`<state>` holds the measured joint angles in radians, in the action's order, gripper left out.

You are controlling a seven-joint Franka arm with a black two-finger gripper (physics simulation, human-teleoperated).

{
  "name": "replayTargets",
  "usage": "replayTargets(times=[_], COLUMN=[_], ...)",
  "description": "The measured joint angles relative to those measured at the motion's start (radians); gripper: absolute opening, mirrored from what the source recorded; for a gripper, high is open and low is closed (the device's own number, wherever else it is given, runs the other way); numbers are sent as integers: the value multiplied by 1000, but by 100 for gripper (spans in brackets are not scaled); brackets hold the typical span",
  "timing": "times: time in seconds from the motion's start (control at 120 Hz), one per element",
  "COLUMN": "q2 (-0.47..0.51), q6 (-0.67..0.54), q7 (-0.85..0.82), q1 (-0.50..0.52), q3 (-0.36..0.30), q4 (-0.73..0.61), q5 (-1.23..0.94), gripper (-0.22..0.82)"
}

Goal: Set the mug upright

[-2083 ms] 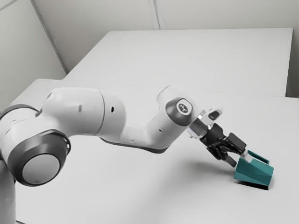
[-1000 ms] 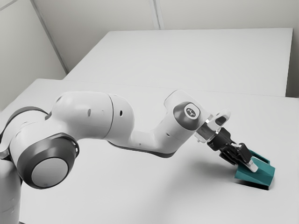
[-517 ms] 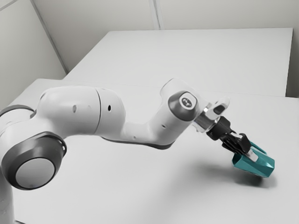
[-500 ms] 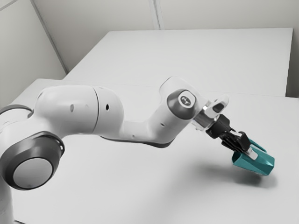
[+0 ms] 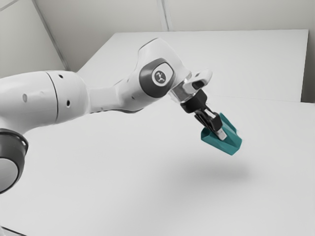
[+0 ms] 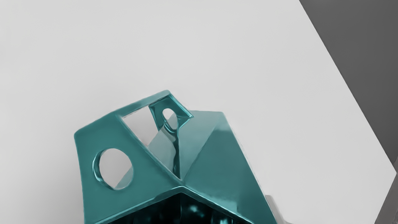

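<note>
Teal mug (image 5: 227,144) now higher above counter (image 5: 147,191), gripped by claw (image 5: 216,132); tilted, so righting likely remains.

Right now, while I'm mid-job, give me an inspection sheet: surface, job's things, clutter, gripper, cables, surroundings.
Surface: pale, smooth table, with a soft shadow below the mug.
Job's things: teal mug, off the table, tilted, its mouth toward the gripper; not upright.
Clutter: nothing seen.
Gripper: black gripper shut on the mug, one finger against its outer wall.
Cables: nothing seen.
Surroundings: light walls with a seam; a second pale surface behind the table; dark grey area past the table's edge.
</note>
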<state>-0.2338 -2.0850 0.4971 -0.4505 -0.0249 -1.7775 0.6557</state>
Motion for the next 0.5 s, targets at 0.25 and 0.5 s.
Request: replayTargets(times=[0.25,0.5], q2=[86,164], q6=[119,216], q7=[-111,-211], q1=[55,113], q3=[0,0], q4=[-48,-140], q5=[-269,-484], gripper=[-17,-17])
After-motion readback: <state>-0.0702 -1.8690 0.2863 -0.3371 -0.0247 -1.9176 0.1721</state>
